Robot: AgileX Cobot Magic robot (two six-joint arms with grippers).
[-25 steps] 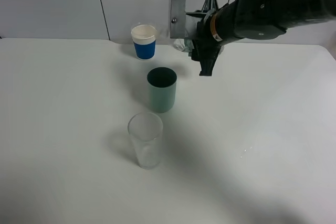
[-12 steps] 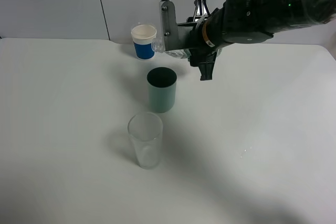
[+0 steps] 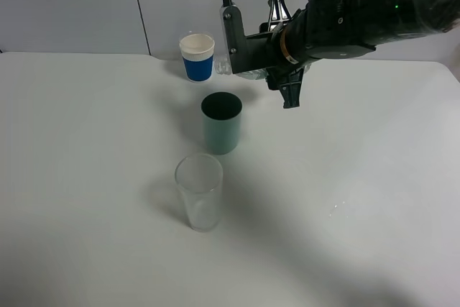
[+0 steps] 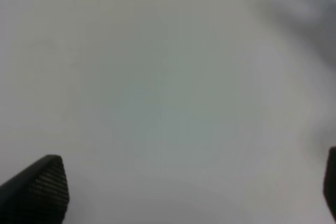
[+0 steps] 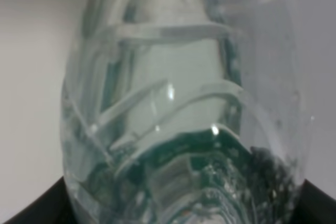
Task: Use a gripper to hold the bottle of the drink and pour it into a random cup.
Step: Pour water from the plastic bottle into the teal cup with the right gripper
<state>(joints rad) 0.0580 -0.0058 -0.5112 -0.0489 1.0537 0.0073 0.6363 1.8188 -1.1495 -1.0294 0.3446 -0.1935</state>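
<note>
Right gripper [image 3: 260,55] was clamped on bottle [image 5: 178,93], tipped sideways above desk [image 3: 374,177] near far edge, just behind teal cup [image 3: 221,129]. Left gripper [image 4: 184,187] jaws stood apart.

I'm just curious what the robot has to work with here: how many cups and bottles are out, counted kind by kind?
Cups: 3 (blue-and-white paper cup, teal cup, clear glass tumbler)
Bottles: 1 (clear bottle)
Total: 4
</note>
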